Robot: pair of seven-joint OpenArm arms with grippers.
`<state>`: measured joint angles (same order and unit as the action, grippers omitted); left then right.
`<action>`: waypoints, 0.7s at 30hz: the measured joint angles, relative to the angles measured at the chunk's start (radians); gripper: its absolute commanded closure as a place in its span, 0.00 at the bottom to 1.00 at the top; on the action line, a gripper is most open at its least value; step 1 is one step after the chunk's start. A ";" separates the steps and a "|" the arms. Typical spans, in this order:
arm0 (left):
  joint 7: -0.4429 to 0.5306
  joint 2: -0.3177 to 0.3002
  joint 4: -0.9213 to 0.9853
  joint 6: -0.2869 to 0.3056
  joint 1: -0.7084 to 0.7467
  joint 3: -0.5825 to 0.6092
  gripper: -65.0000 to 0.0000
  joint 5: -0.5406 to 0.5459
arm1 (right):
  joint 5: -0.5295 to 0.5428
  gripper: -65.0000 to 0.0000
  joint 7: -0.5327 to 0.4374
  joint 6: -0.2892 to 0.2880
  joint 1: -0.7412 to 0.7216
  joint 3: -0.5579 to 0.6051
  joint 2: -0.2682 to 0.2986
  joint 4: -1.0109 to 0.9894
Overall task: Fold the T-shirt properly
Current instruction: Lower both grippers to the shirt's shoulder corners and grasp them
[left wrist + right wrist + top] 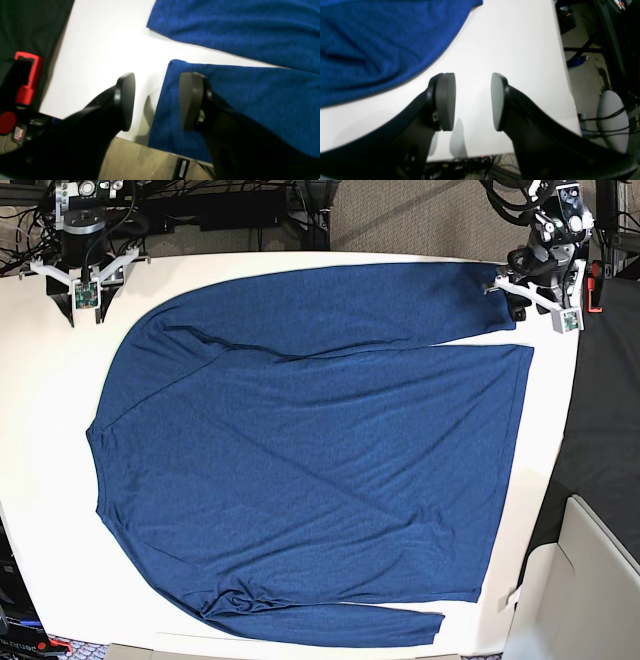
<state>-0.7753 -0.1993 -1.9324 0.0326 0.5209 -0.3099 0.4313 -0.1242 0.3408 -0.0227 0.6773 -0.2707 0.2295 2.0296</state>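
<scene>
The T-shirt (320,450) is a dark blue long-sleeved shirt lying flat across the white table (40,480), one sleeve along the far edge and one along the near edge. My left gripper (157,100) is open above the far sleeve's cuff (225,100). One of its fingers (190,100) is over the cloth, the other over bare table; in the base view this gripper (530,295) is at the far right corner. My right gripper (472,100) is open over bare table beside the shoulder of the shirt (370,45), holding nothing; it (85,280) is at the far left corner.
The table's far edge runs just behind both grippers, with carpet floor (140,160) and cables beyond. A red clamp (26,80) and a black surface (600,400) lie to the right of the table. A beige box (600,580) stands at the near right.
</scene>
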 measured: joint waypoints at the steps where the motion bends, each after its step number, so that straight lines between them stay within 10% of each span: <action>1: -0.009 0.001 0.008 0.024 0.000 0.000 0.57 0.009 | 0.000 0.63 -0.001 0.000 -0.004 0.000 0.000 0.000; 21: 0.052 0.000 0.132 0.119 -0.005 0.001 0.57 0.057 | 0.000 0.63 0.000 0.000 -0.029 0.000 -0.001 0.000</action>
<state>-0.7231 -0.1993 -1.8004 0.1516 0.5159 -0.3088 0.4885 -0.1238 0.3408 -0.0227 0.6483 -0.2707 0.2287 2.0296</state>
